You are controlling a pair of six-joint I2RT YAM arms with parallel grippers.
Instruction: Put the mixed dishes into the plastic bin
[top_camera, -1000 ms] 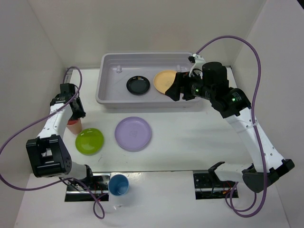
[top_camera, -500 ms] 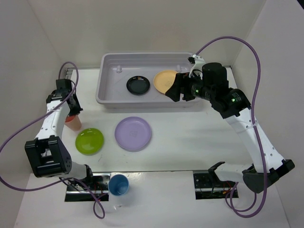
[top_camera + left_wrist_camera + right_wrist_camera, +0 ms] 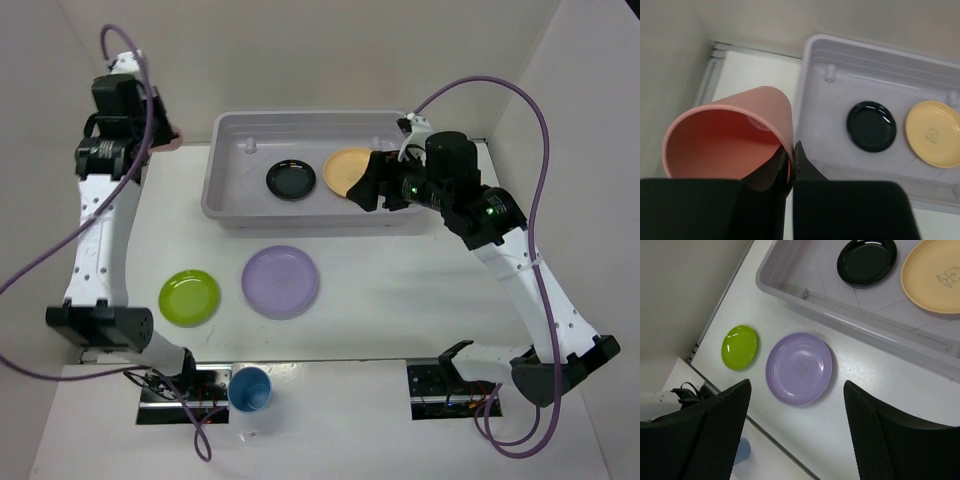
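Pale grey-lavender translucent plastic forms the plastic bin (image 3: 232, 190), the biggest thing on the surface (image 3: 400, 290): shallow, rimmed and round-cornered. The lavender plate (image 3: 281, 281), widest of the dishes, lies flat just in front of the bin's near wall. The smaller lime green plate (image 3: 189, 297) lies further from that wall, off toward the bin's left end. On the bin's floor rest the pale orange plate (image 3: 347, 170), toward the right end, and the small black plate (image 3: 291, 179), near the bin's middle. All four plates look thin, stiff and light, with glossy faces that would likely slip, so the raised rim seems the place to pinch. The salmon-pink cup (image 3: 730, 135) is a smooth tapered tumbler, held in the air off the bin's far-left corner and tipped so its mouth faces the wrist camera. The left gripper (image 3: 791, 150) has its jaws pinching the cup's wall at the lip, one inside and one outside. That hold suits a light rigid cup, though it might pivot if swung. The blue cup (image 3: 250, 388) stands mouth up, well apart from the bin at the near edge. The right gripper (image 3: 796, 390) hovers over the bin's right end, jaws spread and empty.
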